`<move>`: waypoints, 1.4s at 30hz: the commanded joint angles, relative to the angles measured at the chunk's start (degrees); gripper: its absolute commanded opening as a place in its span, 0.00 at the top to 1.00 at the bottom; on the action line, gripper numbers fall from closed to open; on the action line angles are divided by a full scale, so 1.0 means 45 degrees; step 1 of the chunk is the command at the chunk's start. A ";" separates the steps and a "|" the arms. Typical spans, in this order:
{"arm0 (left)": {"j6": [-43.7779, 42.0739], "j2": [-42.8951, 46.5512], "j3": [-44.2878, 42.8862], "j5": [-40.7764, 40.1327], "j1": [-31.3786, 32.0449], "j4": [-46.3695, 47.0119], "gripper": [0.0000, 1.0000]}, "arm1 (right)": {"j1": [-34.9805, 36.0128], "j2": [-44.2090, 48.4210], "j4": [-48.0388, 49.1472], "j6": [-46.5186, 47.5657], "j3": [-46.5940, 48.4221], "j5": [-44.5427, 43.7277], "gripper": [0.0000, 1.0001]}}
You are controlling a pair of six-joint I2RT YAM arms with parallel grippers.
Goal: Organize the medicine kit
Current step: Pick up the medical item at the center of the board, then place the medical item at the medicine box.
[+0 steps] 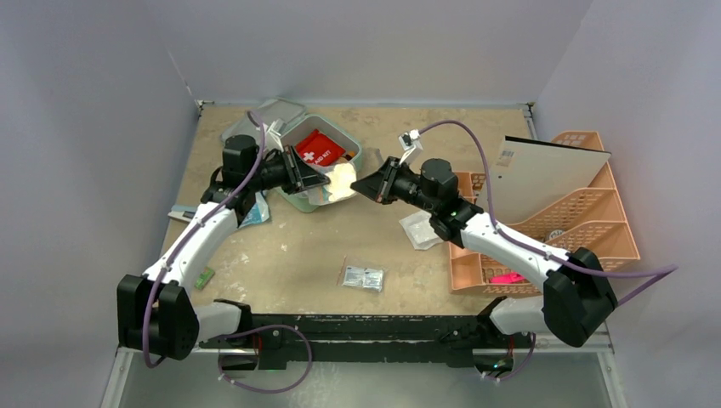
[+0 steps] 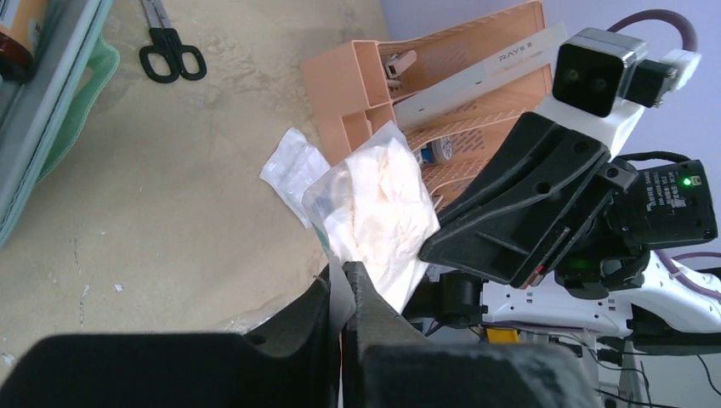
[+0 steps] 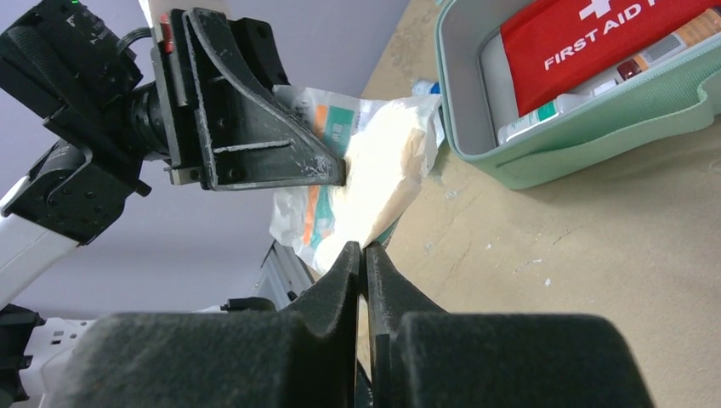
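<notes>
My left pincer [image 2: 343,276] is clamped on the bottom edge of a clear packet [image 2: 383,204] with something cream-coloured inside. I hold the packet up in the air by the five o'clock corner of the medicine kit [image 3: 587,149].

Going left to right on the table [image 1: 281,255], a small green thing [image 1: 202,278] lies at eight o'clock near my left arm. A bluish wrapper [image 1: 258,212] peeks out from under that arm. A flat bag of two little sachets [image 1: 363,277] lies at six o'clock, close to me. A small white pack [image 1: 419,229] lies just beside the peach rack [image 1: 595,229], which fills the three o'clock side. A big white card [image 1: 544,174] leans in the rack. A pink thing [image 1: 510,278] lies in its near end. My left wrist camera also shows black scissors [image 2: 170,55] flat on the table.

The medicine kit sits open at eleven o'clock. It is mint green outside and pale inside, with round corners. Its lid [image 1: 270,112] lies back toward ten o'clock. A red pouch [image 3: 595,34] marked FIRST AID rests inside beside small bottles [image 3: 544,119].

My right pincer [image 3: 363,251] points in from three o'clock, nose to nose with the left one. Its jaws are pressed together and the tips meet the packet's edge. I cannot tell if they pinch it or only touch it.
</notes>
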State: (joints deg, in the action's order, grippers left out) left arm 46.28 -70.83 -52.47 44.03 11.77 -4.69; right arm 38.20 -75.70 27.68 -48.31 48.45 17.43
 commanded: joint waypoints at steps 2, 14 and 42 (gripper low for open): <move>0.0677 0.0003 0.0154 0.0291 0.0041 0.1707 1.00 | -0.0020 0.0165 -0.0195 0.0161 -0.0071 0.0016 0.87; -0.0458 -0.2298 -0.2569 -0.2432 -0.0396 0.1789 1.00 | -0.0011 0.1315 -0.2230 0.0726 -0.0356 -0.1010 0.01; 0.0148 -0.9825 -0.5746 -0.4071 -0.1717 0.5905 1.00 | -0.0003 0.0555 -0.3300 0.1273 0.0711 -0.0975 0.01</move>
State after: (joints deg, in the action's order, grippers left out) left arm 44.60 -112.81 -76.62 24.86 4.45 13.82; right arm 38.20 -72.69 12.58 -43.86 48.86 14.00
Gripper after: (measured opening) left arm 0.003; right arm 0.987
